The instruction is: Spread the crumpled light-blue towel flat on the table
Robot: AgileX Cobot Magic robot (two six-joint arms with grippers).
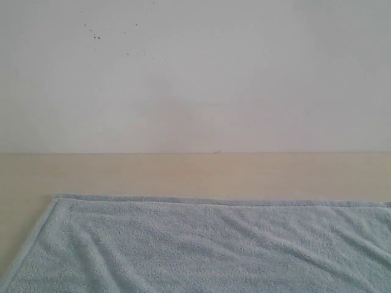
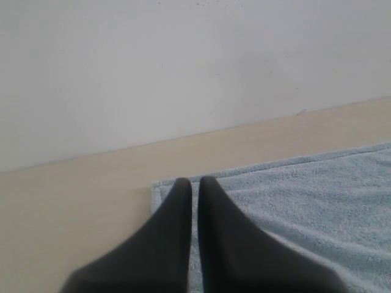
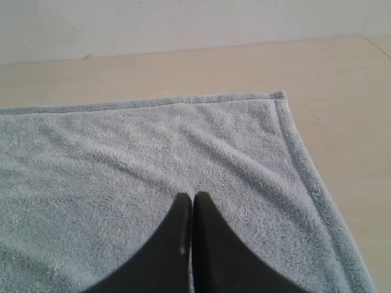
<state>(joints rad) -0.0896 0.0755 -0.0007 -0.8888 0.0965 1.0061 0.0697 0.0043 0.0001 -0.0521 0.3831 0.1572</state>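
Note:
The light-blue towel (image 1: 201, 244) lies spread over the beige table (image 1: 183, 174), its far hem straight and its far-left corner showing; shallow wrinkles cross it. No gripper appears in the exterior view. In the left wrist view my left gripper (image 2: 191, 180) is shut with nothing between its fingers, its tips over the towel (image 2: 305, 201) near that corner. In the right wrist view my right gripper (image 3: 193, 196) is also shut and empty, above the towel (image 3: 122, 165) a little inside its far-right corner. The towel's white label is not visible.
A plain white wall (image 1: 195, 73) rises along the table's far edge. Bare tabletop runs between the towel's far hem and the wall, and to the right of the towel (image 3: 348, 122).

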